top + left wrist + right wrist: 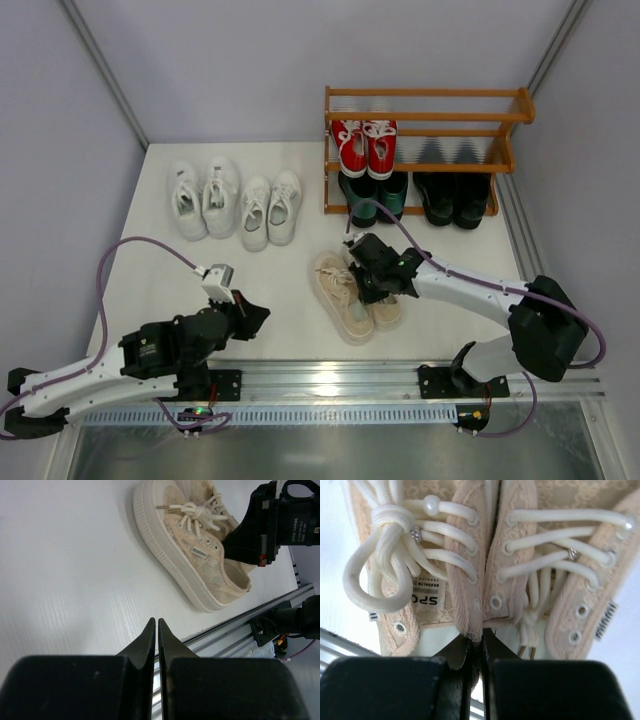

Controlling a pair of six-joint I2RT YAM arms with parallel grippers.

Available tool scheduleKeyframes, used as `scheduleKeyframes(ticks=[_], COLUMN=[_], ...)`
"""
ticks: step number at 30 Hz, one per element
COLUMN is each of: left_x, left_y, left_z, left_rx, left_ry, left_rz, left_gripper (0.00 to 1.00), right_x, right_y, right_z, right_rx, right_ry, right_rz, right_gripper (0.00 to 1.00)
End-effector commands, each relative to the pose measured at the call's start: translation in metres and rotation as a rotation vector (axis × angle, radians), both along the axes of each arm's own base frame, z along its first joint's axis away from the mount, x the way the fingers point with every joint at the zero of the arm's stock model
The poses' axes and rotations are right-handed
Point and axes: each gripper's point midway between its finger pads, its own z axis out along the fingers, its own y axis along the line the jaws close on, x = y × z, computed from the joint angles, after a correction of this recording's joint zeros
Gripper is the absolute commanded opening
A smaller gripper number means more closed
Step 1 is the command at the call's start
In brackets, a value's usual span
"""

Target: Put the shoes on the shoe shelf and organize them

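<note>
The pair of cream shoes (345, 297) lies side by side on the white table, in front of the shoe shelf (430, 93). My right gripper (372, 285) is over them. In the right wrist view it (481, 635) is shut on the two inner collar edges, the left shoe (420, 555) and the right shoe (560, 555) pinched together. My left gripper (156, 622) is shut on nothing, raised near the front rail (258, 315), left of the cream shoe (195, 550). Red sneakers (364, 147) sit on the shelf's middle tier. Dark green loafers (375, 195) and black loafers (455, 198) sit below.
Two pairs of white sneakers (203, 198) (270, 208) stand on the table left of the shelf. A metal rail (330, 380) runs along the near edge. Grey walls close in the table at the back and sides.
</note>
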Motion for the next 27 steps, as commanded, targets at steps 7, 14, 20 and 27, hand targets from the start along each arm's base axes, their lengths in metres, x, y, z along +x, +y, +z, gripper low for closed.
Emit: scheduleKeyframes(ticks=[7,14,20,27], left_x=[0.005,0.004,0.003,0.002], left_y=[0.003,0.006,0.009,0.013], left_z=[0.020,0.022,0.023,0.024], left_rx=[-0.043,-0.044,-0.054,-0.067], left_ry=[-0.025,-0.024,-0.020,-0.022], left_rz=[0.035,0.036,0.040,0.044], left_gripper=[0.00,0.00,0.00,0.00], right_x=[0.031,0.027,0.021,0.014], right_y=[-0.022,-0.045,-0.059,-0.046], right_z=[0.096,0.138,0.154,0.108], right_rx=[0.074,0.085,0.089,0.150], right_ry=[-0.272,-0.353,-0.379,-0.309], right_rz=[-0.107,-0.171,-0.206,-0.215], right_gripper=[0.04,0.04,0.04,0.04])
